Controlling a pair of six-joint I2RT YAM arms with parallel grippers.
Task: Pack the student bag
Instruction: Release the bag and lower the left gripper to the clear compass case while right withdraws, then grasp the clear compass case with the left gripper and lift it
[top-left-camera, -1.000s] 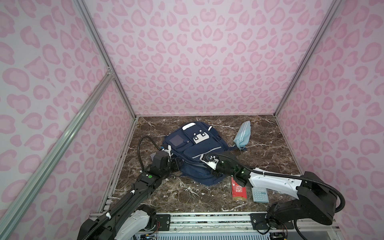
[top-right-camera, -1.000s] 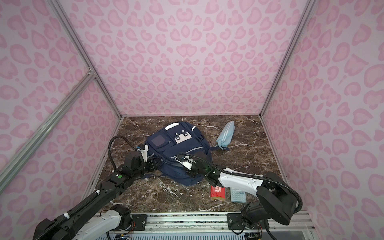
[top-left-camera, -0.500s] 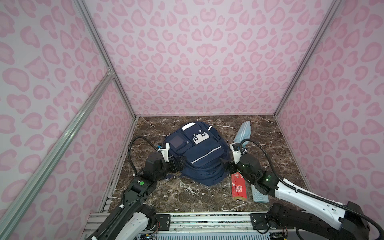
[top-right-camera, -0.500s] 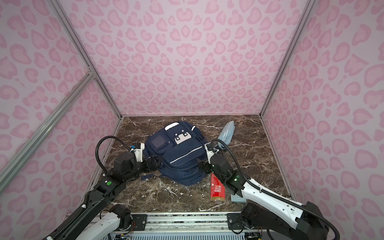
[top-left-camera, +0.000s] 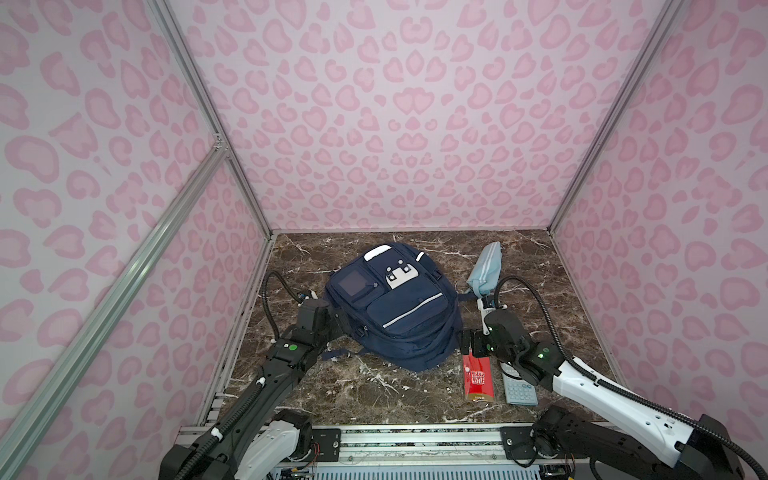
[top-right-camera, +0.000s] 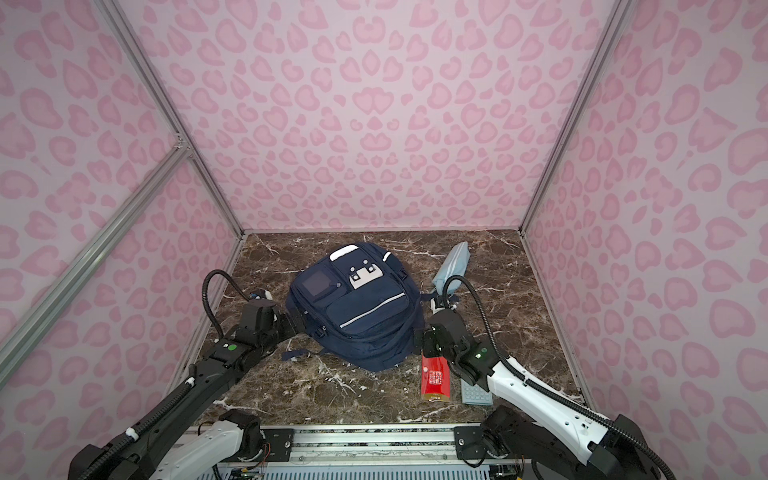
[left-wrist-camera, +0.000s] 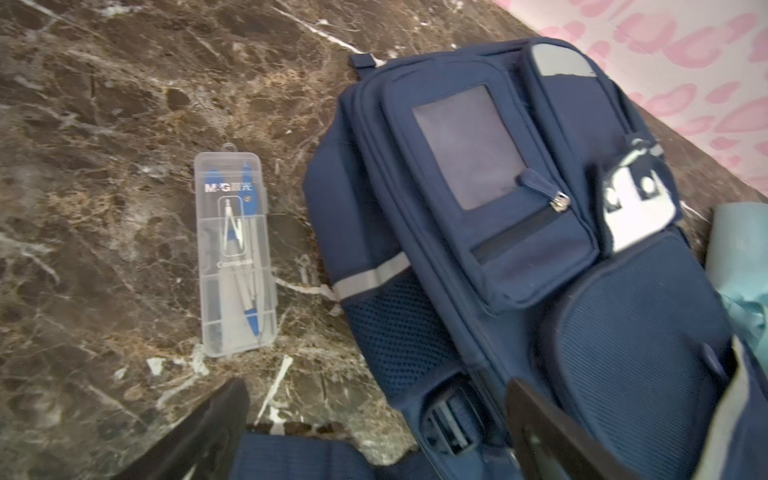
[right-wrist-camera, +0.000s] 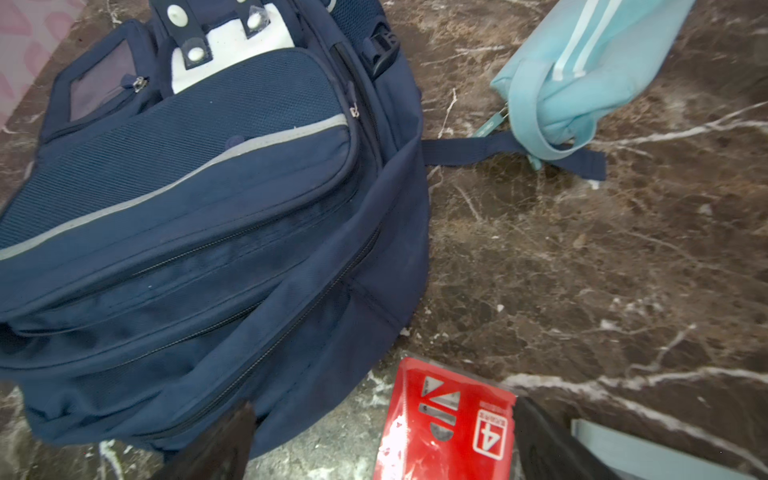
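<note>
One student bag (top-left-camera: 395, 316), one light-blue pouch (top-left-camera: 485, 269), one red packet (top-left-camera: 478, 380), one calculator (top-left-camera: 519, 390), one compass case (left-wrist-camera: 235, 257), two arms (top-left-camera: 270, 382) (top-left-camera: 582, 380)

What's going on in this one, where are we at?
Two robot arms flank the navy student bag, which lies flat on the marble table; its main zips look closed. The left tool and right tool are both open and hold nothing. A compass case, light-blue pouch, red packet and calculator lie loose beside the bag, not yet packed.
</note>
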